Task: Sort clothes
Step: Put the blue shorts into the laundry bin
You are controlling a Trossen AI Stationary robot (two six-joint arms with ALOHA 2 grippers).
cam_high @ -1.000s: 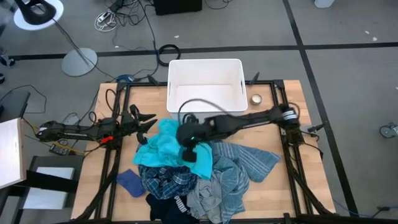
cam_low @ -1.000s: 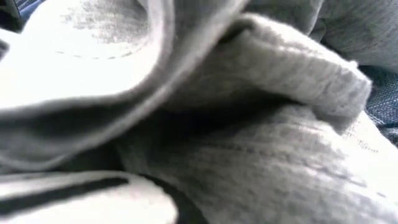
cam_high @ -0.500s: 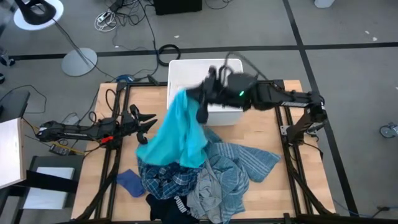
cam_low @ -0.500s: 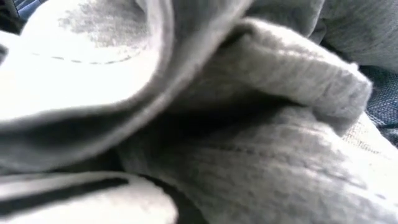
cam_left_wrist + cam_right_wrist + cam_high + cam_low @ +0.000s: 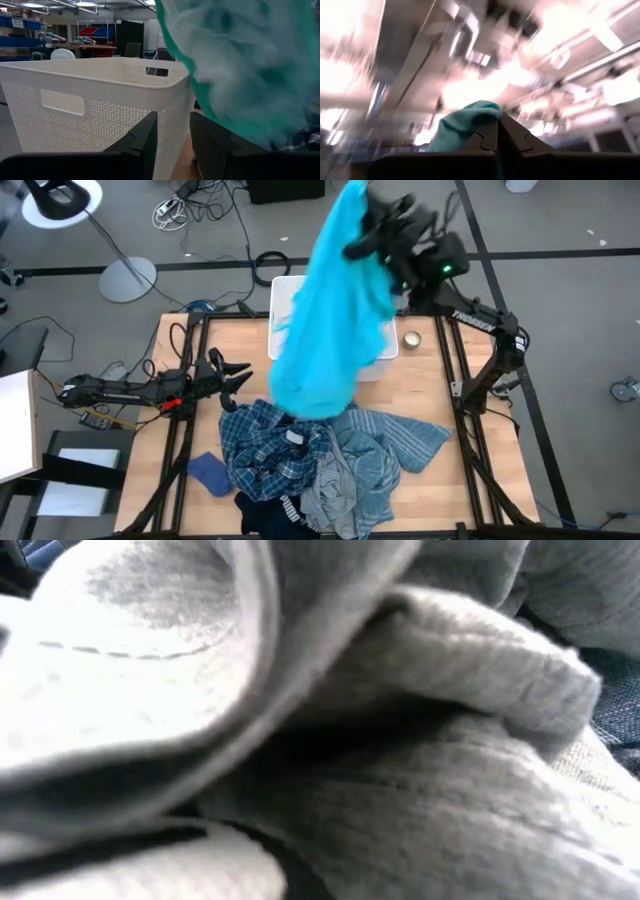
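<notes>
- The right tool (image 5: pixel 362 238) is raised high over the far edge of the table, its fingers pinched together on a bunched fold of the bright turquoise fabric top (image 5: pixel 330 320) — the right wrist view shows that fold (image 5: pixel 465 125) sticking out from between the closed fingertips.
- From the grip the top hangs straight down as one long drape, its long axis vertical; in the high view it covers most of the white rectangular plastic bin (image 5: pixel 385 350), and its lower hem reaches toward the pile.
- The turning point is this: bin directly under the hanging cloth, so a lowering and release looks like the likely next move.
- The right arm is stretched up and out from its base on the table's right side.
- The left tool (image 5: pixel 232 377) rests low at the left side of the wooden table (image 5: pixel 455 470), fingers spread and empty, beside the heap of plaid, striped and grey clothes (image 5: pixel 320 465) — well clear of the top.
</notes>
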